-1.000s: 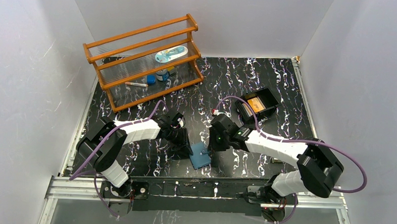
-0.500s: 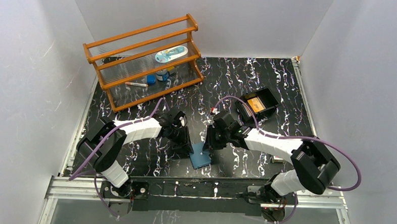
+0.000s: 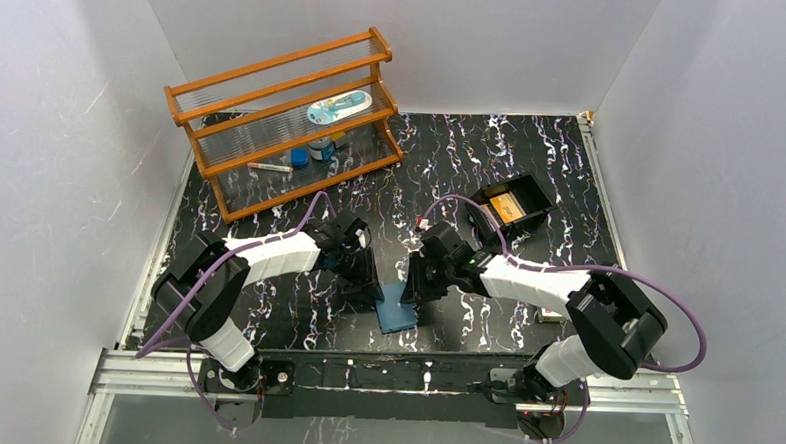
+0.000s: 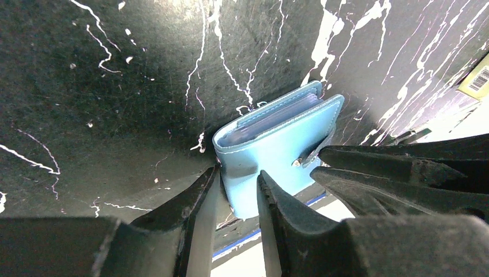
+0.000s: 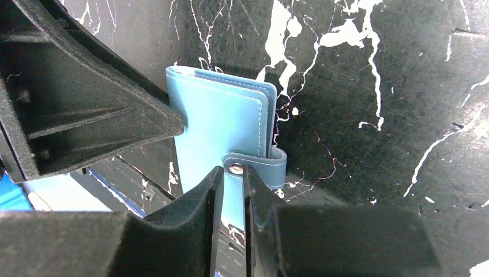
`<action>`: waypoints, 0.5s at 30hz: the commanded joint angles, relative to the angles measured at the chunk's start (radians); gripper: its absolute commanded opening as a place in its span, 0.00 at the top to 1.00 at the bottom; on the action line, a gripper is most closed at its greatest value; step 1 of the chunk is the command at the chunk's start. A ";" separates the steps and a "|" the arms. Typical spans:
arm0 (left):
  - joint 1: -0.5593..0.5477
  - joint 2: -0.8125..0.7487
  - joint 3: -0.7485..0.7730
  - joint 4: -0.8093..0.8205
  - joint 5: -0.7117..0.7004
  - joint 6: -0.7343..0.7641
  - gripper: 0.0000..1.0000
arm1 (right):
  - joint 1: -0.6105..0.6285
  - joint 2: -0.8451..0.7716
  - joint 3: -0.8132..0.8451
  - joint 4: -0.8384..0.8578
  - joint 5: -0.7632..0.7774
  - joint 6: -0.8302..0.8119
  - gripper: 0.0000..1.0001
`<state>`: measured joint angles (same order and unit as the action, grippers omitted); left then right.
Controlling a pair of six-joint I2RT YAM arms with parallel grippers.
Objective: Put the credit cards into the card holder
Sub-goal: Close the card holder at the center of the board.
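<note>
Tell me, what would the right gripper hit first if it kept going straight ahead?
The right gripper would meet the snap tab of the card holder almost at once; depth is unclear.

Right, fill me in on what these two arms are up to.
Both arms are on the small blue folding card holder, lying closed near the front edge of the black marbled table. The left hand grips one edge, apparently steadying it; the right hand is at the snap tab, probably to open it. An orange plastic card sits in the black rectangular tray at back right.
</note>
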<state>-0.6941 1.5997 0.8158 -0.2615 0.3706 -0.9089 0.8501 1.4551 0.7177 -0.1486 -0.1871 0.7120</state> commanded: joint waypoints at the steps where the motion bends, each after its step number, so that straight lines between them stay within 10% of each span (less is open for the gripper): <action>1: -0.002 -0.004 0.005 -0.018 -0.007 -0.001 0.71 | -0.006 0.000 -0.008 0.037 -0.019 0.013 0.73; 15: -0.002 -0.079 0.069 -0.067 0.007 -0.024 0.73 | -0.005 -0.026 -0.019 0.049 -0.035 0.052 0.73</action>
<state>-0.6941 1.5986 0.8223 -0.2768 0.3580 -0.9131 0.8463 1.4631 0.7040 -0.1081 -0.2199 0.7547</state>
